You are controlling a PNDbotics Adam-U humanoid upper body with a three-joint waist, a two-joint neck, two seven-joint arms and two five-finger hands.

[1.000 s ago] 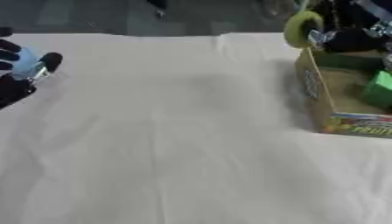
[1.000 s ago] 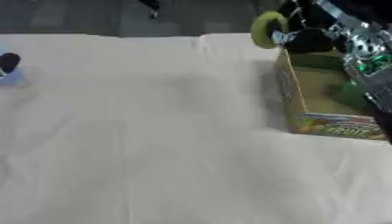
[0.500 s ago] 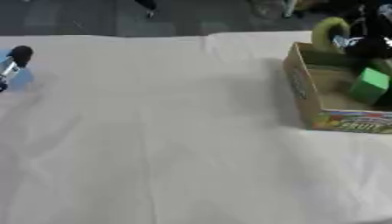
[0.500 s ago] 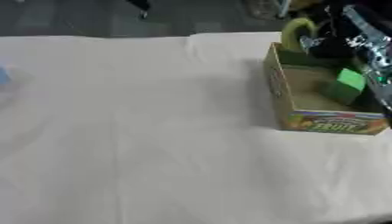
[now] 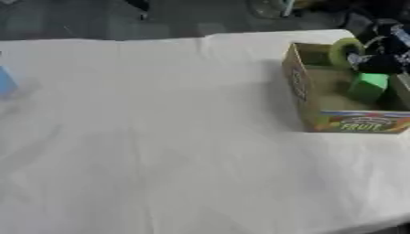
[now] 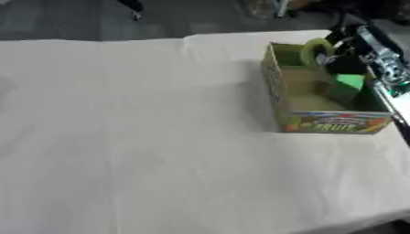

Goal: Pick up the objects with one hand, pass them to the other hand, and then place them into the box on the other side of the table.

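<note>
green block [image 5: 368, 87] in box [image 5: 308, 98], table [image 5: 160, 137] — white cloth

At 9 o'clock in the left eye view, a blue shape [image 5: 5, 82] is cut off by the edge and too blurred to identify. At 2 o'clock, the right hand [image 6: 346, 64] reaches into the box [image 6: 280, 91]; its fingers blur together around the yellow-green ring [image 5: 344, 51], so the grip cannot be told. The box's right wall is hidden behind the arm.

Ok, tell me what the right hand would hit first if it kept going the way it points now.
Probably the brown cardboard box side wall: the right hand, curled on the yellow-green ring-shaped object, points into it. The green block lies close; depth is unclear.
</note>
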